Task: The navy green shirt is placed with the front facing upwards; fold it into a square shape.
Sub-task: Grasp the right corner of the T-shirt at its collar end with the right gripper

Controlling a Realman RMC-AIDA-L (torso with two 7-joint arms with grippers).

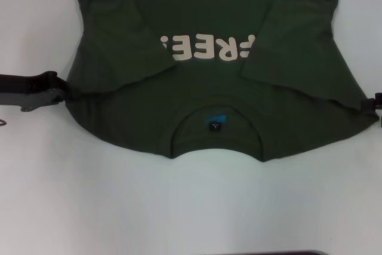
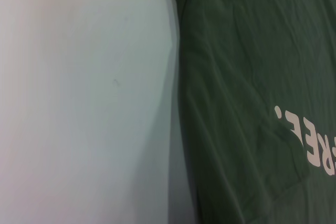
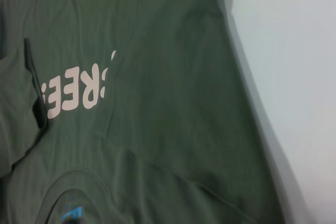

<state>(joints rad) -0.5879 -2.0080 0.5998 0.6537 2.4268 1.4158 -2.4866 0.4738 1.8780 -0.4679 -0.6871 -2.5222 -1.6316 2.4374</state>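
Nearest the camera is bare white desk, and beyond it the navy green shirt lies flat, collar toward the near edge and hem running off toward the far edge. Both sleeves are already folded inward over the chest, partly covering the cream lettering. A small black and blue neck label shows inside the collar. At the desk's left side the left gripper sits at the shirt's left shoulder edge; it is clenched on cloth. At the right side only a dark sliver of the right gripper shows beside the right shoulder edge, its state unclear. Likely risk: if one side lifts unevenly, the tucked sleeves may slip open and skew the fold.
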